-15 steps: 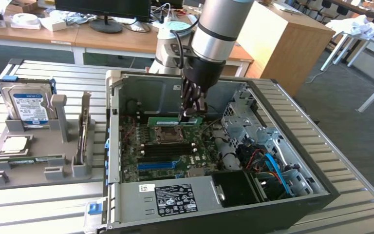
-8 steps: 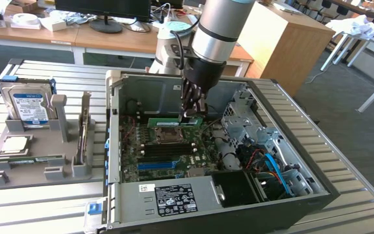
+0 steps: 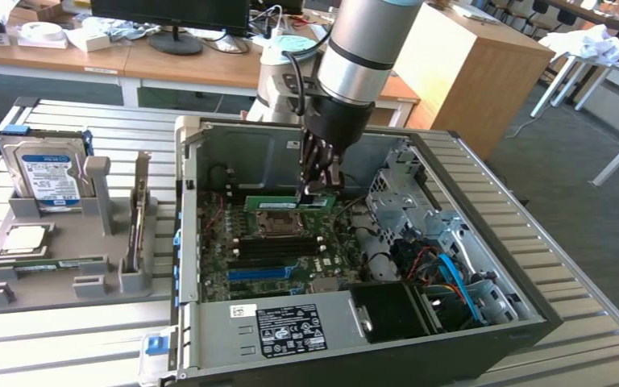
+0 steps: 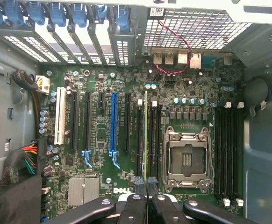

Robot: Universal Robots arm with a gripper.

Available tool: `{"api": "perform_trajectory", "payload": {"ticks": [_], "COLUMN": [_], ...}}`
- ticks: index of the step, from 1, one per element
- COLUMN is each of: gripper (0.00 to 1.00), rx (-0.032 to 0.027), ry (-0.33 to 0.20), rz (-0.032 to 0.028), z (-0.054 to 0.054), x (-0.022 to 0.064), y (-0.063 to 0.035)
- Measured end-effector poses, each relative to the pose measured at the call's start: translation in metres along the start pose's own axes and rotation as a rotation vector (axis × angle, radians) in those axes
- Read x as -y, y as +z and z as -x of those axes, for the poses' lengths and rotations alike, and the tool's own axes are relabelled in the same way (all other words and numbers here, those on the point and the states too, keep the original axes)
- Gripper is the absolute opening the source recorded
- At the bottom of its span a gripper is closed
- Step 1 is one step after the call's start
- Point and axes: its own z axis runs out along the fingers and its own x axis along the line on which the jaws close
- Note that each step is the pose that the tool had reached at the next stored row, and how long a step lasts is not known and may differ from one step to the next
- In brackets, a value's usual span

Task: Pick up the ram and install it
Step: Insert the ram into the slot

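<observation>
The gripper point(image 3: 316, 192), with dark slim metal fingers, is clenched on the ram point(image 3: 283, 204), a thin, flat green board stick. It is pinched partway along, and its length runs out from the fingers toward the exterior view's left and right. In the wrist view the ram point(image 4: 146, 130) shows edge-on, a narrow green line straight ahead of the gripper point(image 4: 146, 189). Beneath it lies the green motherboard point(image 4: 103, 135) with long black slots point(image 4: 229, 149), inside the grey sheet-metal case point(image 3: 288, 145).
</observation>
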Motion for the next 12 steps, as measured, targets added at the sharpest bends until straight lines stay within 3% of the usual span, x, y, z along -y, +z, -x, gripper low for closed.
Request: {"api": "perform_trajectory", "payload": {"ticks": [12], "gripper": [0.12], "rx": [0.0002], "ry": [0.0], "rz": [-0.0001], "z": [0.0], "x": [0.001], "y": [0.0152]}}
